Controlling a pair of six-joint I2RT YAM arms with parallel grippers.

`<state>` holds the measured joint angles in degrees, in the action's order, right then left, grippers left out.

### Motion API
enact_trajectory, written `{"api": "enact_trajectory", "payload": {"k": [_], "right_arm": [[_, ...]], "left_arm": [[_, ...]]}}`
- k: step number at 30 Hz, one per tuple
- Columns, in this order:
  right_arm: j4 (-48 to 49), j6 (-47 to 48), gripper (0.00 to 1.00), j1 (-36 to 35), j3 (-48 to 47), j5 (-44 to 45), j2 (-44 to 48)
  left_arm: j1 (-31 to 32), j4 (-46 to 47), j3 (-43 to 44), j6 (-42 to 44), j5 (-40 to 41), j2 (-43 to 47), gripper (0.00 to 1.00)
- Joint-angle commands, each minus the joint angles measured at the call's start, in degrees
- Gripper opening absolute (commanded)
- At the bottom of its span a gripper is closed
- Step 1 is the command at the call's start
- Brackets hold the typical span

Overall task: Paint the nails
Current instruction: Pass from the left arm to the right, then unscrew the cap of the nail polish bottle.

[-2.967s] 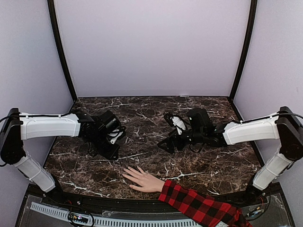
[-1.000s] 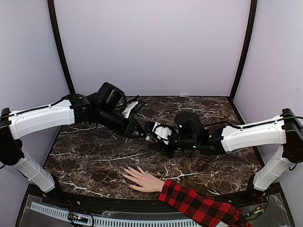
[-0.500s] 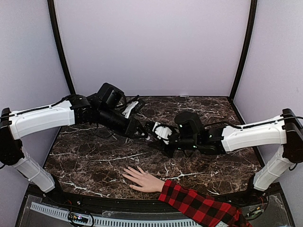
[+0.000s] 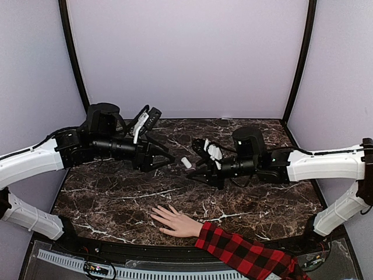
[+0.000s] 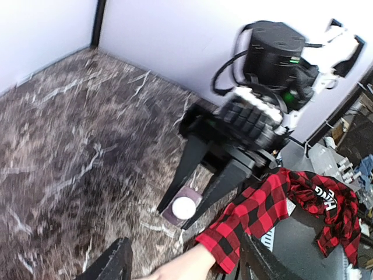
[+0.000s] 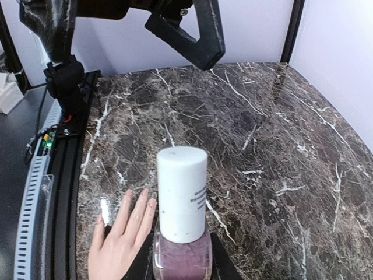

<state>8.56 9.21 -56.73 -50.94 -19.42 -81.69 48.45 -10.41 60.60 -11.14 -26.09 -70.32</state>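
A small polish bottle [image 6: 182, 256] with purple glass and a white cap [image 6: 182, 192] is held sideways above the table. My right gripper [image 4: 197, 169] is shut on the glass body, its dark fingers [image 5: 187, 166] either side of it. The cap [image 4: 186, 162] points toward my left gripper [image 4: 167, 157], which is open and a short gap away, holding nothing. A pale hand [image 4: 174, 221] lies flat with spread fingers near the front edge, below the bottle. Its nails [image 6: 144, 192] show as small pale tips. The plaid sleeve [image 4: 245, 255] runs off to the lower right.
The dark marble table [image 4: 116, 198] is walled by pale panels with black corner posts [image 4: 76, 64]. A black rail with a white ribbed strip [image 4: 70, 261] runs along the near edge. Both arms reach toward the middle of the table, above the hand.
My left gripper has opened off the bottle's cap and pulled back to the left. My right gripper has closed on the bottle and shifted slightly right. The hand has not moved.
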Motion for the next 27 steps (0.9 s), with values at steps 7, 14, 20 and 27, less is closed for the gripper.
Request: {"api": "enact_trajectory", "payload": {"k": [7,14,20,27], "right_arm": [[0.9,-5.1,0.0,2.9,-1.2,-23.4,2.7],[-1.7,-5.3,0.0,2.9,-3.6,-29.4,1.5],[-2.4,-5.6,0.0,2.9,-5.2,-32.3,0.1],[-2.7,-5.9,0.0,2.9,-6.0,-34.2,-0.8]], "left_arm": [[0.3,18.0,-5.5,16.2,-18.4,1.9,0.58],[0.7,21.9,-5.0,18.4,-25.2,-0.7,0.47],[1.9,21.5,-4.8,21.0,-27.0,-1.6,0.41],[3.5,18.5,-2.9,23.8,-25.9,-3.7,0.36]]}}
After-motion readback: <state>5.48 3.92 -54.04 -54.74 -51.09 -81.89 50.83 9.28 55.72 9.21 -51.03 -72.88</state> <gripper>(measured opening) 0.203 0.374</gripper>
